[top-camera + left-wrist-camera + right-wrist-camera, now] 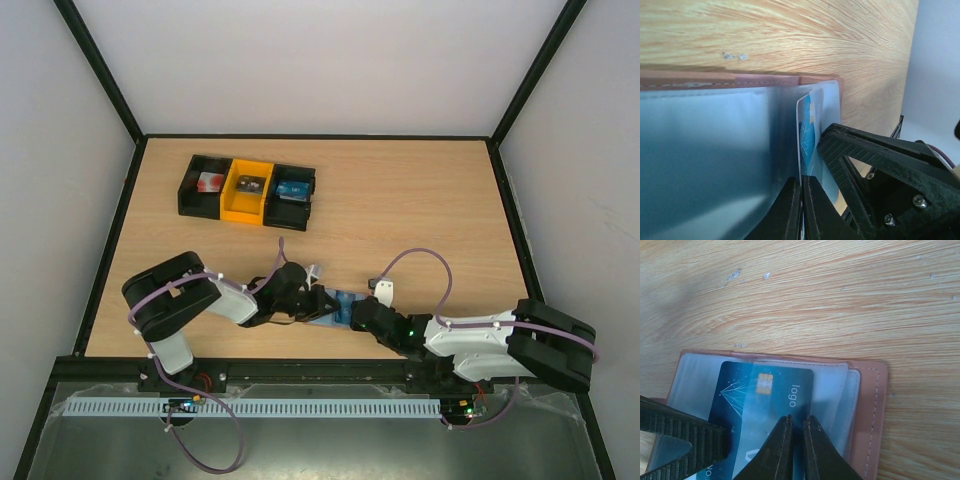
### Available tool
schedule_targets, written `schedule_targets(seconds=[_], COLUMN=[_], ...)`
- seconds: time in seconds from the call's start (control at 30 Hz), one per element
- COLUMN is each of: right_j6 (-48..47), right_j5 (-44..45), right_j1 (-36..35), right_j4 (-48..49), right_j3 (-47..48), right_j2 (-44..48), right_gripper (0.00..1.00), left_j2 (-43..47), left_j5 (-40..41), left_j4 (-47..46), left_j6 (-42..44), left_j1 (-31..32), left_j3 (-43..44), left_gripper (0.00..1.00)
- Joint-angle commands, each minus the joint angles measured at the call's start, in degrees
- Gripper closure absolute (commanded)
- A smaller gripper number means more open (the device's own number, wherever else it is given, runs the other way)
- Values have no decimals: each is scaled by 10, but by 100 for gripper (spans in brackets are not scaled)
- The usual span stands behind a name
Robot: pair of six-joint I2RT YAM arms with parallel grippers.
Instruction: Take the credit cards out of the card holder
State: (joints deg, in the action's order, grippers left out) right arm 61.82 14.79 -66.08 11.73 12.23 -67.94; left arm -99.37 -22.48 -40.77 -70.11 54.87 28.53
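The card holder (pixel 340 300) lies open on the table near the front edge, between my two grippers. It has a mauve-brown rim (pixel 872 405) and blue-grey pockets (pixel 700 150). A blue credit card (pixel 785 385) with a gold chip and the word "logo" sits partly under a clear pocket panel. My left gripper (pixel 801 181) is shut on that card's (pixel 807 130) edge. My right gripper (pixel 797 420) is closed to a narrow slit on the pocket panel over the card. The left gripper (pixel 318 303) comes in from the left, the right gripper (pixel 358 315) from the right.
A row of three bins (pixel 248 190), black, yellow and black, stands at the back left with small items inside. Black frame rails run along the table's sides. Both arms' elbows lie low along the near edge.
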Motion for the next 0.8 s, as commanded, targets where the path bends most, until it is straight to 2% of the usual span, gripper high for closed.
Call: schedule_targets(seconds=[0.0,0.77], right_j6=[6,5], right_j5=[-5,4], right_j1=[-1,-1], right_j4=[-43,-53], right_j3=[-18,-14], right_j2=[-15,-1], right_gripper=[91,91], left_j2=[-8,68], left_j5=[-11,45], left_j4=[-23,32], left_j6=[3,11], left_j1=[3,-11], left_j3=[-7,-57], left_gripper=[97,97])
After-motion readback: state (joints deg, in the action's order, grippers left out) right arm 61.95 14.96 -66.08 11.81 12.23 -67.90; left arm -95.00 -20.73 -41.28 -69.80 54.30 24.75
